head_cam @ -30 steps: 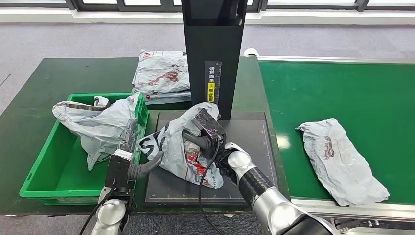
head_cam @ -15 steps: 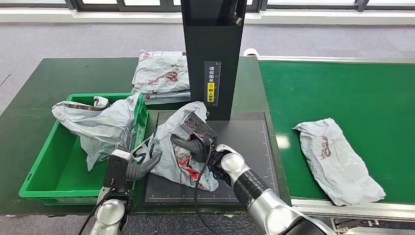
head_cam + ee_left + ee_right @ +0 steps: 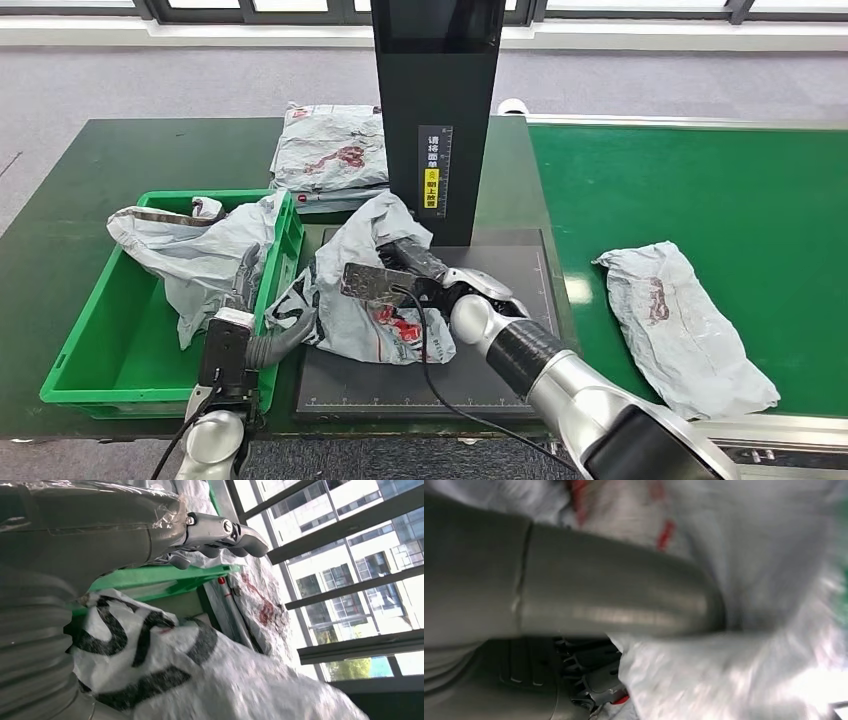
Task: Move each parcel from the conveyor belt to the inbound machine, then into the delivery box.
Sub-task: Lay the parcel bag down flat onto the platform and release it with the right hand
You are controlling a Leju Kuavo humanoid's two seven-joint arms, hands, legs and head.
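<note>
Where the dark green table (image 3: 90,170) meets the green conveyor belt (image 3: 700,190), a black inbound machine stands with its upright column (image 3: 437,100) rising from a flat dark scanning plate (image 3: 500,270). Item: one grey parcel (image 3: 360,290), crumpled, lying on the left part of that plate, its left edge overhanging toward the green delivery box (image 3: 120,350) just beside it. Item: a second grey bag (image 3: 195,255) draped inside the box and over its right wall. Item: a flat stack of grey bags (image 3: 332,155) on the table behind the box, left of the column. Item: another grey parcel (image 3: 680,325) on the belt, well apart to the right. Right hand (image 3: 420,275): reaches in across the plate, fingers opening at the parcel's upper folds, a black cable trailing along its arm. Left hand (image 3: 255,325): raised at the box's near right corner, thumb touching the parcel's left edge, fingers spread and holding nothing. Markings: large black letters on the parcel, not readable whole; red print on its face; a vertical label with a yellow mark on the column, characters too small to read.
</note>
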